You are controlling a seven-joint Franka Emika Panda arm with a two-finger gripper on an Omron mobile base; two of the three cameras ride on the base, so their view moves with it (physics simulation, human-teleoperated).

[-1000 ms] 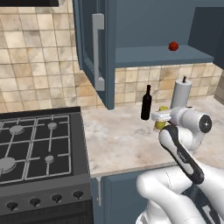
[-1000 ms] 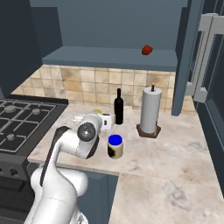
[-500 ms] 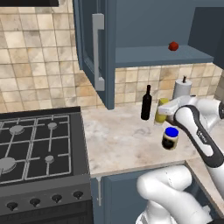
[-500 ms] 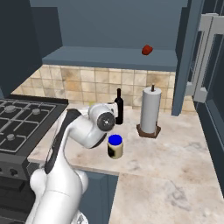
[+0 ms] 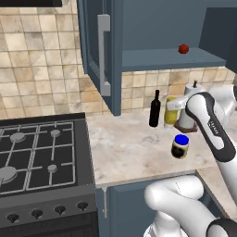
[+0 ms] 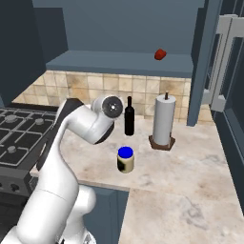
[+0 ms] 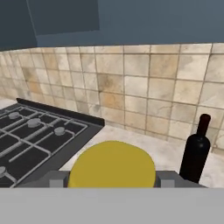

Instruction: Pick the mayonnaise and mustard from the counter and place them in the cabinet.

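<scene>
Clenching the mustard (image 7: 112, 164) between its jaws, the gripper (image 7: 105, 180) holds it above the counter (image 5: 125, 152), beside the wine bottle (image 5: 154, 109); the mayonnaise (image 5: 179, 146) stands nearer the counter's front edge.

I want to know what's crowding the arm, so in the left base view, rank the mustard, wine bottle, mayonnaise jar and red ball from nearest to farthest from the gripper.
1. mustard: held in the gripper.
2. wine bottle: just left of it on the counter.
3. mayonnaise jar: below, toward the counter's front edge.
4. red ball: up on the shelf.

The bottle is clearly nearer than the jar.
</scene>
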